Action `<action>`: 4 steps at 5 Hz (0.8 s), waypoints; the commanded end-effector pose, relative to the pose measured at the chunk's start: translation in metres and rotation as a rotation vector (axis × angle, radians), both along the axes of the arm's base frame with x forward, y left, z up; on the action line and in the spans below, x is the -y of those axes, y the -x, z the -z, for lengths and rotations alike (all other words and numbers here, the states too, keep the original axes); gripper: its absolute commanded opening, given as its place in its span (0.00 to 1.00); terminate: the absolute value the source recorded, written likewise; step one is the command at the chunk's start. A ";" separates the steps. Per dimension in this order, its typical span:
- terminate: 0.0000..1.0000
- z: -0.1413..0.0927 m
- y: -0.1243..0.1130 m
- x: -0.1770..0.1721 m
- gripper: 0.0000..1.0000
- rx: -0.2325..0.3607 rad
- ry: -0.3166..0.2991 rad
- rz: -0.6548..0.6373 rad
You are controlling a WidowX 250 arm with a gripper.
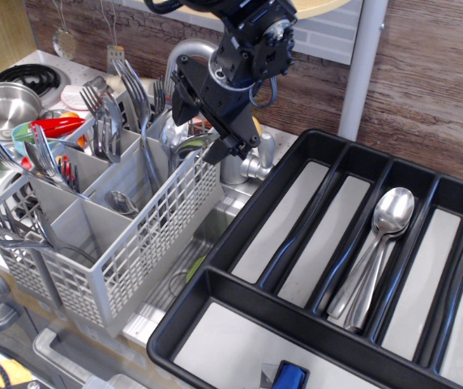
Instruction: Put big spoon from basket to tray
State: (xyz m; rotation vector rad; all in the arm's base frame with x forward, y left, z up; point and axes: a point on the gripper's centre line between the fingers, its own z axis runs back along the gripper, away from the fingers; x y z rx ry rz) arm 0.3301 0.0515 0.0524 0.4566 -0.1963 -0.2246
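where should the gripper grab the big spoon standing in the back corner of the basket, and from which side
Grip the big spoon at its bowl or the neck just under it, coming from above. It stands bowl-up in the back corner compartment of the basket, so the handle is hidden behind the grid walls and only the top sticks out. The gripper hangs right there with its jaws spread, tilted toward it.
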 end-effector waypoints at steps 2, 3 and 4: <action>0.00 0.002 -0.002 -0.008 0.00 0.080 0.034 -0.021; 0.00 0.000 -0.002 -0.009 0.00 0.081 0.019 -0.021; 0.00 -0.017 -0.007 -0.012 0.00 0.068 -0.056 -0.005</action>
